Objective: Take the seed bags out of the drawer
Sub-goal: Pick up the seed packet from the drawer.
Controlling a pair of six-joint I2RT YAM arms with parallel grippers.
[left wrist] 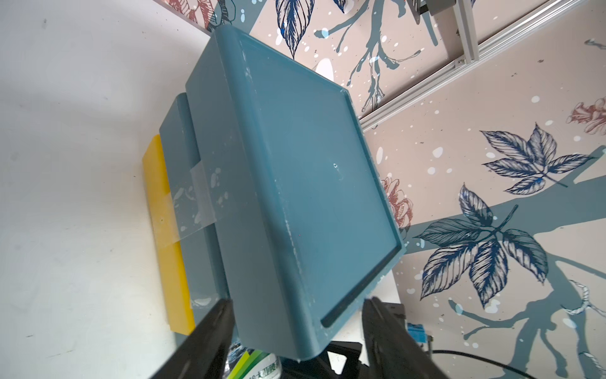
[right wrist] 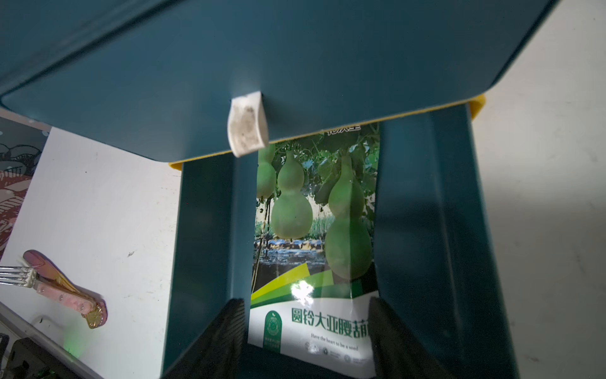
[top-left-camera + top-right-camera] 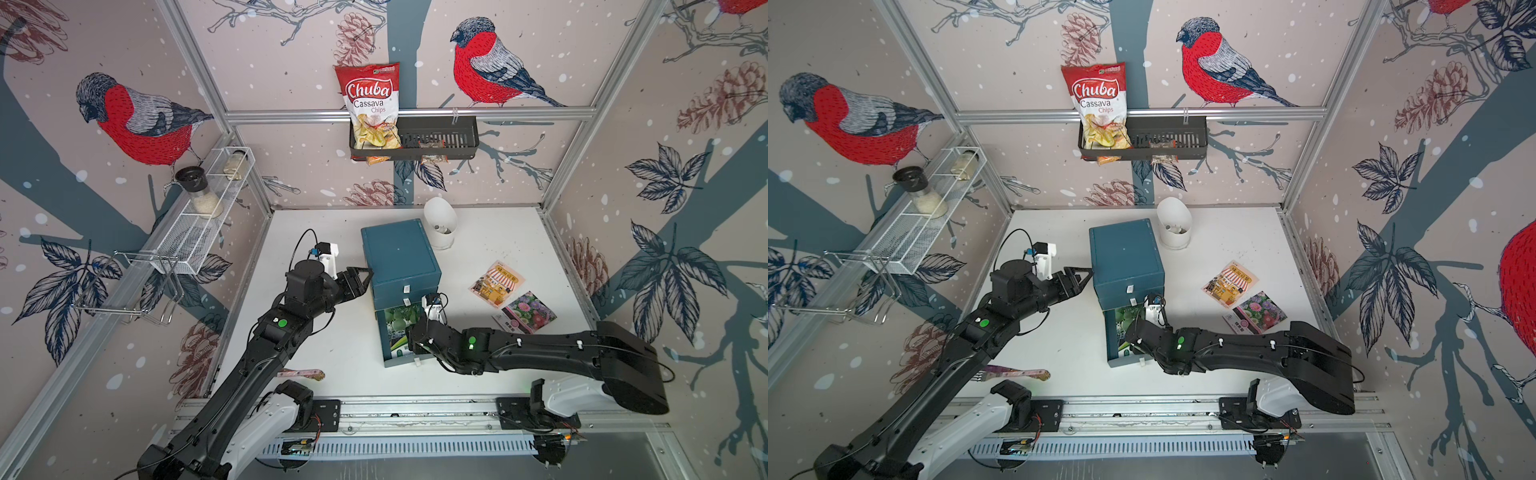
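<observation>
One blue cabinet [image 3: 399, 253] is being straddled at its edge by the left hand [image 3: 368, 280], spread, empty. In its pulled-out drawer [image 2: 203, 229], the green seed bag [image 2: 314, 229] is being flanked by the right hand [image 2: 308, 325], spread, gripping nothing. The orange seed bag [image 3: 496, 284] and purple seed bag [image 3: 528, 311] are being borne by the surface [image 3: 332, 232].

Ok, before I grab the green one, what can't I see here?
Green seed bag: far end hidden under the drawer above in the right wrist view; right arm covers part in both top views.
Anything beneath it: hidden by the bag.
Small packets in the black basket: too small to identify, top views.
Left jaws: contact with the cabinet unclear, left wrist view.
</observation>
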